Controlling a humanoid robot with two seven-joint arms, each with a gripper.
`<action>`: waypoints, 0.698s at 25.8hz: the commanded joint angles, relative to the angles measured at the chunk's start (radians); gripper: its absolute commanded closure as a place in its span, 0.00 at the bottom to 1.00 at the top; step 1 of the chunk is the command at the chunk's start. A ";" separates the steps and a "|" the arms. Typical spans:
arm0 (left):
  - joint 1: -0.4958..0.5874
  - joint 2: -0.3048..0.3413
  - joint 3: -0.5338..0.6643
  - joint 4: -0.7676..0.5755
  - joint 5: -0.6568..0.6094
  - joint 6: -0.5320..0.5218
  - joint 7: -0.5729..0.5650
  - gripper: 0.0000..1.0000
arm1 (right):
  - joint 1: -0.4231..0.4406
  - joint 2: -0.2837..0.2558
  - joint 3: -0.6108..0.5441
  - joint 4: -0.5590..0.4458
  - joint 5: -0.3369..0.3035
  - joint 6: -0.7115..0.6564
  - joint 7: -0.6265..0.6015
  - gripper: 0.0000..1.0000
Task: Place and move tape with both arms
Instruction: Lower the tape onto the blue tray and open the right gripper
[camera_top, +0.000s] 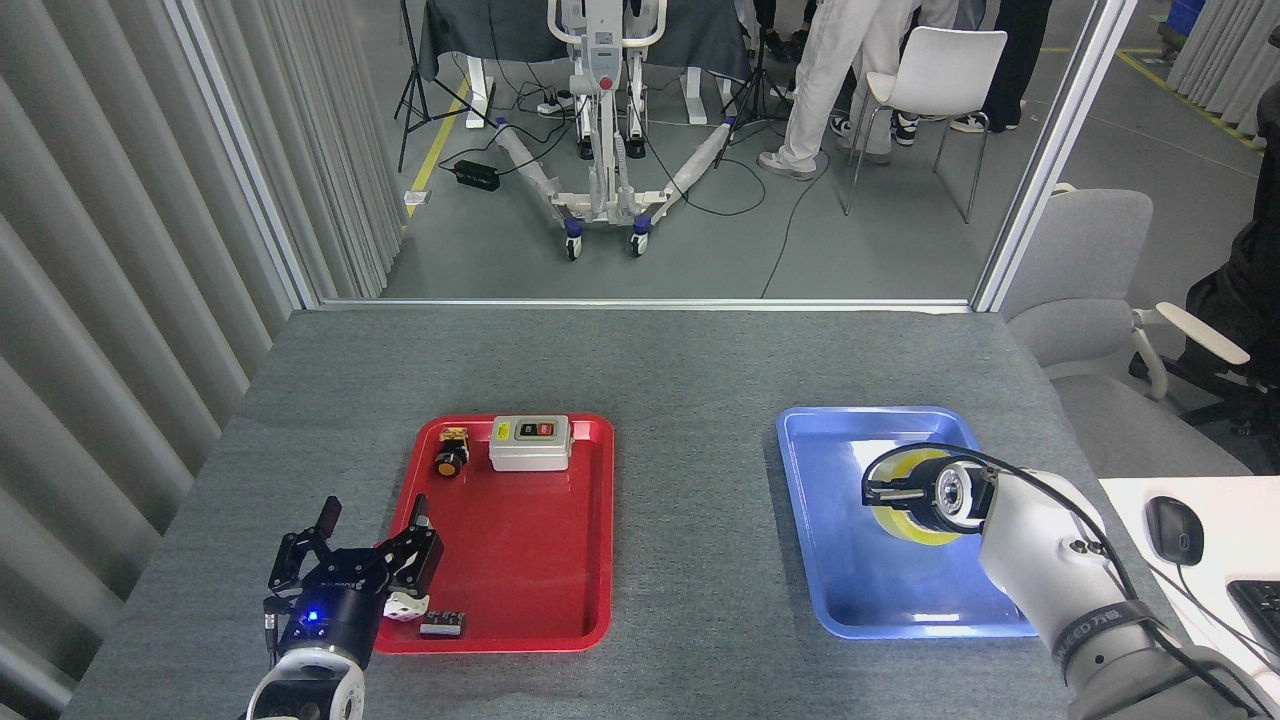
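Note:
The tape (912, 530), a yellow translucent roll, sits low over the middle of the blue tray (850, 590). My right gripper (890, 490) reaches in from the right and is shut on the roll, its black fingers across the roll's upper part. Whether the roll touches the tray floor is hidden by the gripper. My left gripper (372, 525) hovers at the left rim of the red tray (540, 560), open, its black fingers (420, 540) spread and holding nothing. Its blue light glows.
The red tray holds a grey switch box (530, 443), a yellow-and-black push button (451, 452), a white breaker (405, 606) and a small black block (441, 624). A white desk with a mouse (1170, 530) stands at the right. People stand beyond the table.

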 joint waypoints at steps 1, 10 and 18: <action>-0.001 -0.001 0.002 0.014 0.004 -0.001 0.008 0.00 | 0.018 -0.003 -0.003 -0.007 0.002 -0.008 -0.005 0.65; -0.003 -0.005 0.000 0.021 0.004 -0.001 0.008 0.00 | 0.039 -0.006 -0.005 -0.018 0.002 -0.029 -0.036 0.59; 0.000 -0.016 0.002 0.021 0.005 0.008 0.008 0.00 | 0.051 -0.006 -0.005 -0.046 0.003 -0.048 -0.065 0.59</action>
